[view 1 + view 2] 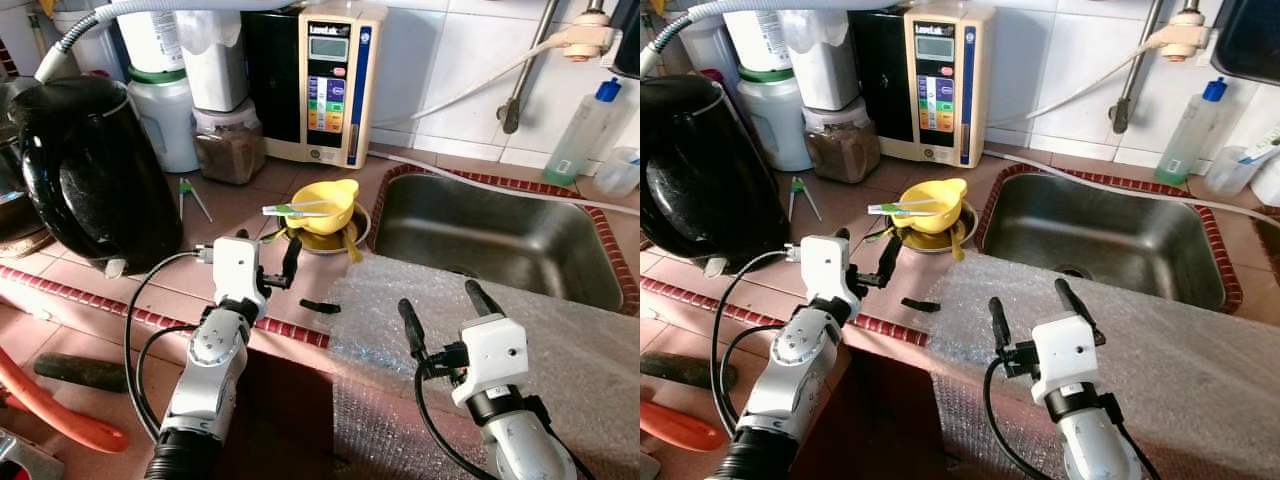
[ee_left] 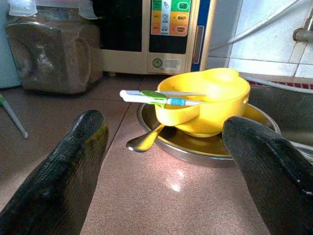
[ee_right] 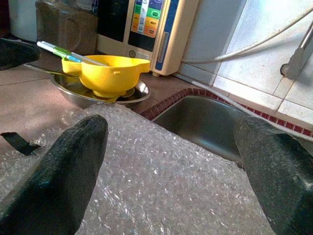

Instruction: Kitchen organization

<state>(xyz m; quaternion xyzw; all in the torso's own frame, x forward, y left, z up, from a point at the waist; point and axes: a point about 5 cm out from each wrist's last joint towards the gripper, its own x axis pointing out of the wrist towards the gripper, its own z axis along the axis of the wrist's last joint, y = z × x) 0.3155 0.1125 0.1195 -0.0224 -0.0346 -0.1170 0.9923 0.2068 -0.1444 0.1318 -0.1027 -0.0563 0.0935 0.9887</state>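
Two end effectors out over a tiled surface [image 1: 90,285], both spread wide and holding nothing. Far left: black kettle [image 1: 85,165], with jars [image 1: 228,140] and a panelled appliance [image 1: 318,80] behind along the wall. Just right of the kettle, left end effector [image 1: 266,258], fingers parted and pointed forward toward the bowl. Small black scrap [image 1: 318,306] lying on the tiles near it. Straight ahead, a little right: yellow bowl [image 1: 325,205] sitting in a steel dish [image 2: 195,149], a spoon handle [image 2: 144,141] poking out from under the bowl. Across the bowl's rim, a white and green utensil [image 1: 300,209], long axis running left to right, crosswise to the left end effector's line of approach; kind of utensil too small to tell. Further right, bubble wrap [image 1: 560,340] spread over the front edge, with the right end effector [image 1: 441,305] above it, fingers well apart. Beyond the wrap, steel sink [image 1: 500,235]; clear bottle [image 1: 588,130] at the back right. Likely next: reaching for the bowl or the utensil. Left arm clearly nearer and already aimed at it; right arm off to the side, well apart.
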